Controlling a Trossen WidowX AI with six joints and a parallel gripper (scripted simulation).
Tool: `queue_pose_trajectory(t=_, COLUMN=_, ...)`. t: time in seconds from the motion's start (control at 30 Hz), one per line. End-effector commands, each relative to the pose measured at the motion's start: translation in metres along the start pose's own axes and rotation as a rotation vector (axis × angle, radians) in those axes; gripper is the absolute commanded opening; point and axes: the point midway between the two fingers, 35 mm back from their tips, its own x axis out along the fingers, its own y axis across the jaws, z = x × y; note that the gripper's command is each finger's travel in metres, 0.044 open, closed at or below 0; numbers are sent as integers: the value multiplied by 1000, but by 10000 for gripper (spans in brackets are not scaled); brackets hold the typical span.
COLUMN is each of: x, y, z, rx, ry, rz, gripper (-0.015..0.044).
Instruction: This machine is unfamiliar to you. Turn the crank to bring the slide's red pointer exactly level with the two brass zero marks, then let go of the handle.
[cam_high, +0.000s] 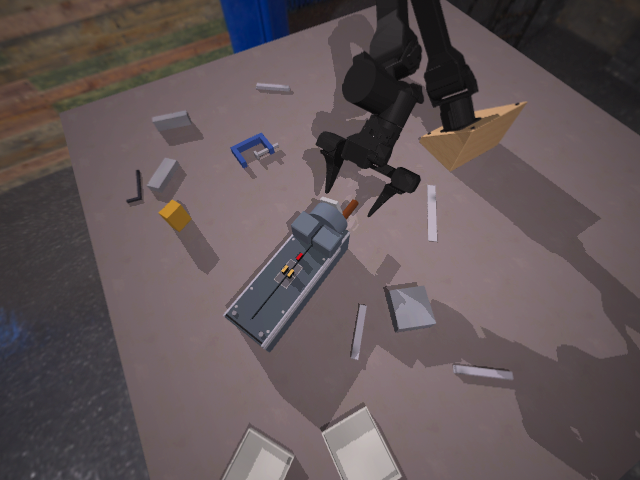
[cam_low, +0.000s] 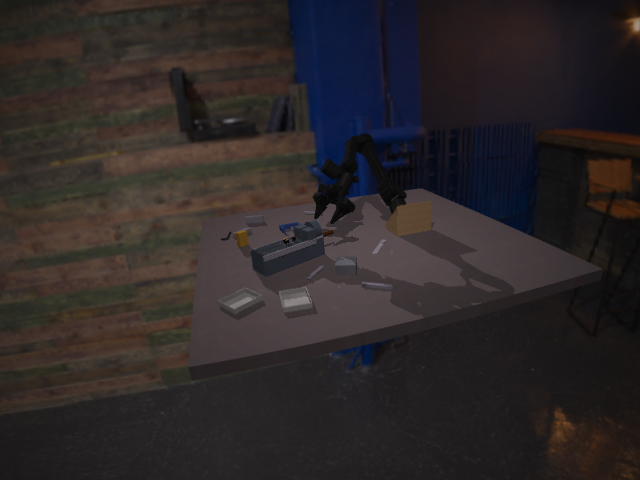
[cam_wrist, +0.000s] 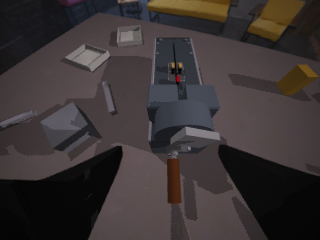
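The grey machine (cam_high: 258, 294) (cam_low: 292, 259) (cam_wrist: 162, 52) stands on the table. Its red pointer (cam_high: 299, 256) (cam_low: 293, 238) (cam_wrist: 177, 79) is in the slot, on the crank side of the two brass zero marks (cam_high: 290, 273) (cam_wrist: 173, 65), with a small gap, not level with them. The brown crank handle (cam_high: 351, 207) (cam_low: 328, 233) (cam_wrist: 173, 181) sticks out from the pale crank arm (cam_wrist: 197, 136) at the drum end. My gripper (cam_high: 348, 202) (cam_low: 325, 219) (cam_wrist: 170, 149) is wide open and empty, its fingers apart on either side of the handle's line, clear of it.
A blue clamp (cam_high: 250, 144), a yellow block (cam_high: 175, 215) (cam_wrist: 296, 80) and a black hex key (cam_high: 138, 188) lie beyond the machine. A grey block (cam_high: 412, 308) (cam_wrist: 65, 125), pale bars (cam_high: 432, 212) and two trays (cam_wrist: 87, 57) (cam_wrist: 129, 36) lie around it. A wooden wedge (cam_high: 478, 140) stands by the arm's base.
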Motion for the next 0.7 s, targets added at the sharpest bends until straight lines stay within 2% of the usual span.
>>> queue_pose_trajectory(t=0.0, x=-24, y=-3, z=26, rx=11, ry=-10, rz=-5, gripper=440)
queue_pose_trajectory(t=0.23, x=-58, y=-3, z=50, rx=6, ry=-12, rz=-6, gripper=440)
queue_pose_trajectory(t=0.67, x=-33, y=-11, z=90, rx=65, ry=49, rz=-56, gripper=440)
